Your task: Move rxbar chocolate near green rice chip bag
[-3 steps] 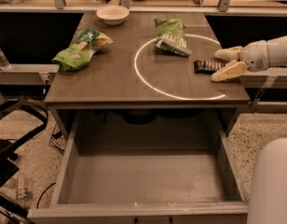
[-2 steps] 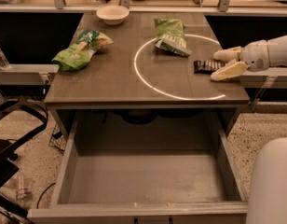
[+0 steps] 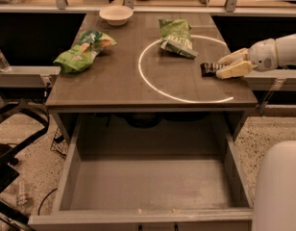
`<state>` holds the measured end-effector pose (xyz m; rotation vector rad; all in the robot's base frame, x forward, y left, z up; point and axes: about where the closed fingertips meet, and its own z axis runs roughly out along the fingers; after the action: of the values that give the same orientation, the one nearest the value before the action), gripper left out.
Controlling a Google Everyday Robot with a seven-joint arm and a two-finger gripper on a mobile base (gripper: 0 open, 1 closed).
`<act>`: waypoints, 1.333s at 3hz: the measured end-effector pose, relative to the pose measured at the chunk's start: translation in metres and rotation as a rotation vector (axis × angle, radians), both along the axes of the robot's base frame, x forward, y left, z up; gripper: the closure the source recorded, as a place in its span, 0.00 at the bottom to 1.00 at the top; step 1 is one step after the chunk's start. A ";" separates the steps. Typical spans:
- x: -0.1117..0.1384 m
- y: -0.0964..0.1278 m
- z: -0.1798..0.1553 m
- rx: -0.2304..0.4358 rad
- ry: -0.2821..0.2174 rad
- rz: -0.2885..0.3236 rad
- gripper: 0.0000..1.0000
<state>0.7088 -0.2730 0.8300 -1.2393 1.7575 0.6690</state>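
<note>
The rxbar chocolate [image 3: 209, 69] is a small dark bar lying near the right edge of the tabletop. My gripper [image 3: 226, 66] reaches in from the right, with its pale fingers [image 3: 233, 70] on either side of the bar's right end. The green rice chip bag [image 3: 82, 50] is the long lime-green bag lying at the table's left side, far from the bar.
A deeper green bag with a pale edge strip [image 3: 176, 37] lies at the back middle, just left of the bar. A white bowl [image 3: 116, 14] stands at the back. A bright ring of light [image 3: 153, 81] marks the tabletop. An open empty drawer [image 3: 148, 182] juts out below the front edge.
</note>
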 end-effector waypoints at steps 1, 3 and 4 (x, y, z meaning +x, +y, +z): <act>0.000 0.000 0.002 -0.002 -0.004 -0.001 1.00; -0.015 0.003 0.114 -0.046 -0.067 -0.116 1.00; -0.027 0.016 0.172 -0.092 -0.090 -0.222 1.00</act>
<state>0.6813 -0.2571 1.0024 -1.0963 1.8342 0.4016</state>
